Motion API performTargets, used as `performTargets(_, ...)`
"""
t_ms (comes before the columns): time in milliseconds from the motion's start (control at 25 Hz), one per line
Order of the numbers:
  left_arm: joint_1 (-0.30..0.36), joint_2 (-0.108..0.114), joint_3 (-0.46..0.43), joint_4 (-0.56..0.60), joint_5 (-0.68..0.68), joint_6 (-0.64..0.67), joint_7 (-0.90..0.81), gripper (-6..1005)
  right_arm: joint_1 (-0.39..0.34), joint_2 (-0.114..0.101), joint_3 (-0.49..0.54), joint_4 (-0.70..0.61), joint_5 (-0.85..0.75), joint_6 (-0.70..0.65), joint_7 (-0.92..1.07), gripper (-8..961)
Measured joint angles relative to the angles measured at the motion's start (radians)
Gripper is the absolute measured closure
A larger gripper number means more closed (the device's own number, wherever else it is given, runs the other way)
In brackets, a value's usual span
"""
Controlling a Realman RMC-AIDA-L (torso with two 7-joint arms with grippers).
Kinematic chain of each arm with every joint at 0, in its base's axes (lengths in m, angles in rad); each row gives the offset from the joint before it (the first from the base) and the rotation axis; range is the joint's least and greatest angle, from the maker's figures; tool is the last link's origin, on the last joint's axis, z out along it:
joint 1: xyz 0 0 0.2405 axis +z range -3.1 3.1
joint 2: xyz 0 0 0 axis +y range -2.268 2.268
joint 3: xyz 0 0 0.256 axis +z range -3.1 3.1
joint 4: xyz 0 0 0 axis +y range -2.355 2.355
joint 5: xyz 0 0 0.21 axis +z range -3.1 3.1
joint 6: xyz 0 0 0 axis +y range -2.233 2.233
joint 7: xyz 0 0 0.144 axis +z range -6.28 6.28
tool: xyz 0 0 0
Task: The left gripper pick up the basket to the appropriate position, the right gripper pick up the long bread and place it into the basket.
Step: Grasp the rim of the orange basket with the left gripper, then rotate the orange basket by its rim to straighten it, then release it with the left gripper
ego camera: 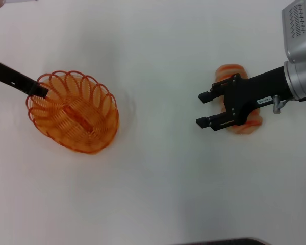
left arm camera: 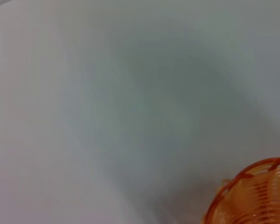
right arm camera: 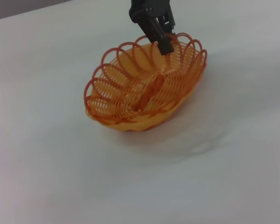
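The basket [ego camera: 74, 112] is set toward the table's [ego camera: 158, 194] left side, its rim between the left hand's closing fingers. The long bread [ego camera: 238, 97] lies toward the right edge, beneath the wide-open, empty right hand [ego camera: 204, 108].

Glossy orange wire basket [ego camera: 74, 112], matt table [ego camera: 158, 194]

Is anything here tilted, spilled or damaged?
No: the basket sits flat, the left gripper closing on its rim. Nothing looks spilled or damaged. The long bread lies on the table beneath the open right gripper.
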Motion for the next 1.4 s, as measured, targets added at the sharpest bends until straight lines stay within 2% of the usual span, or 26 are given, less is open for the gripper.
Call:
performTargets(160, 0.0, 0.0, -0.005, -0.002, -0.003, 0.001, 0.002, 841, -0.001, 0.0, 0.0, 0.0, 0.0, 0.006, -0.005, 253)
performTargets(440, 0.002, -0.002, -0.059, -0.002, -0.027, 0.006, 0.002, 882, -0.006, 0.0, 0.0, -0.001, -0.001, -0.002, -0.015, 253)
performTargets(720, -0.004, 0.018, -0.247, -0.003, -0.074, 0.089, -0.028, 884, -0.01, 0.0, 0.011, -0.002, 0.007, -0.05, -0.061, 253)
performTargets(960, 0.01, 0.022, -0.29, 0.006, -0.084, 0.105, -0.123, 905, -0.011, 0.002, 0.011, -0.001, 0.007, -0.059, -0.098, 254)
performTargets(1160, 0.036, 0.009, -0.365, 0.008, -0.098, 0.09, -0.176, 910, -0.011, 0.003, 0.011, 0.0, 0.008, -0.065, -0.126, 254)
performTargets(1400, 0.122, -0.059, -0.393, 0.051, -0.187, 0.016, -0.214, 911, -0.012, 0.003, 0.008, 0.01, 0.008, -0.068, -0.157, 254)
